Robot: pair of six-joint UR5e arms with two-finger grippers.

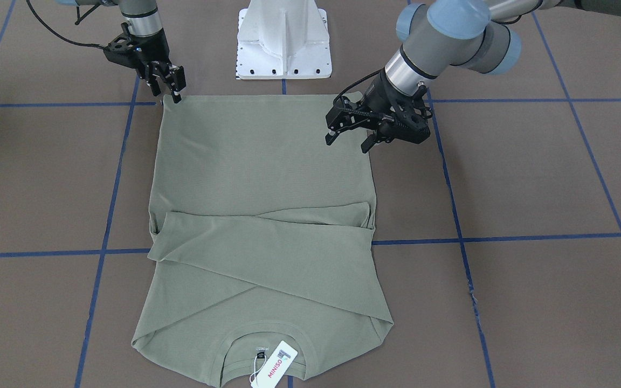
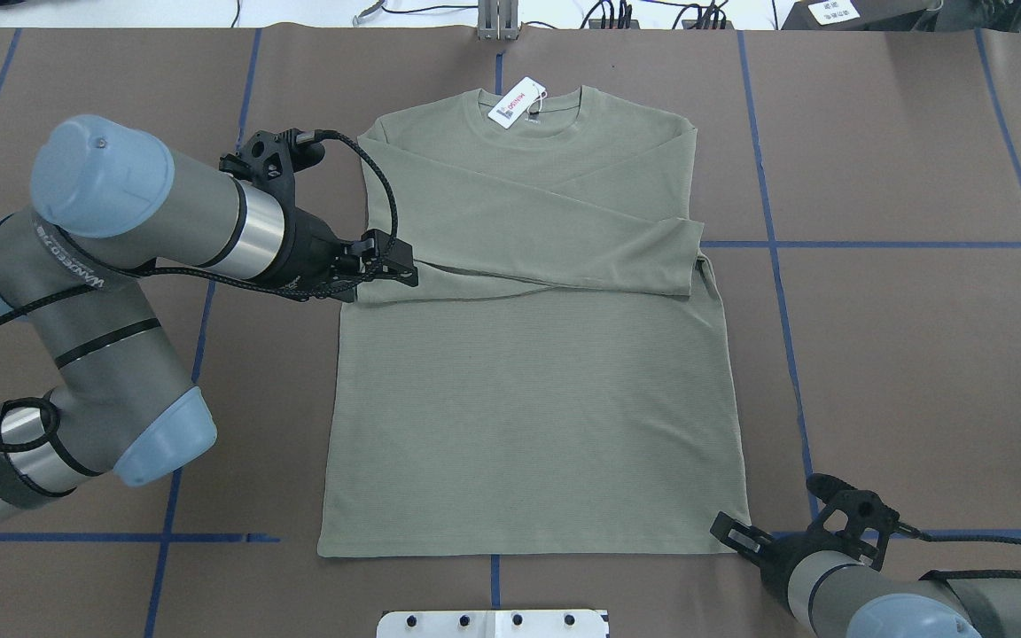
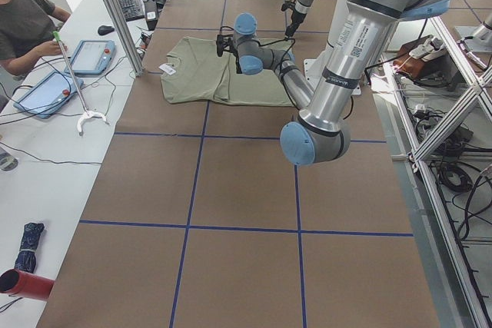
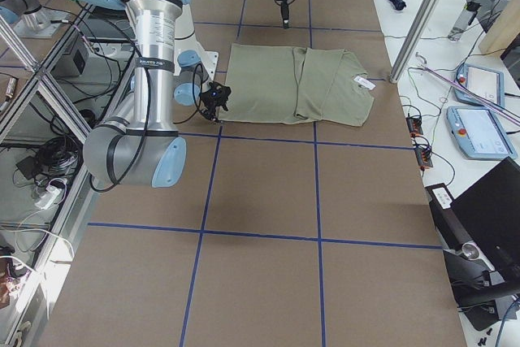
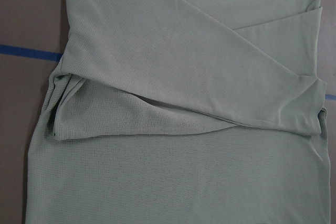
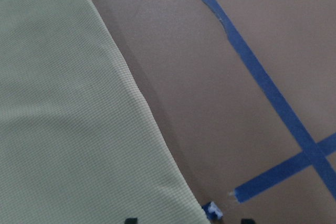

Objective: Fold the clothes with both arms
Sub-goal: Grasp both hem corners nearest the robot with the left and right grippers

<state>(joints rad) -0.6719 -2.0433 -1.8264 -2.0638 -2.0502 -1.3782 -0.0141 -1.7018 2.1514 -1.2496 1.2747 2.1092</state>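
Bright, even overhead light; shadows soft and short; right wrist view close and slightly blurred.

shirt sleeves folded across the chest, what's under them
The upper sleeve covers most of the other sleeve, which peeks out along its lower edge. Under both lies the shirt's front. The chest area beneath the sleeves is hidden and cannot be checked.

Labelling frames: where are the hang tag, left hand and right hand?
hang tag (image 1: 275,364): front-facing view, tag's middle.
left hand (image 1: 347,143): front-facing view, between fingertips.
right hand (image 1: 166,92): front-facing view, between fingertips.
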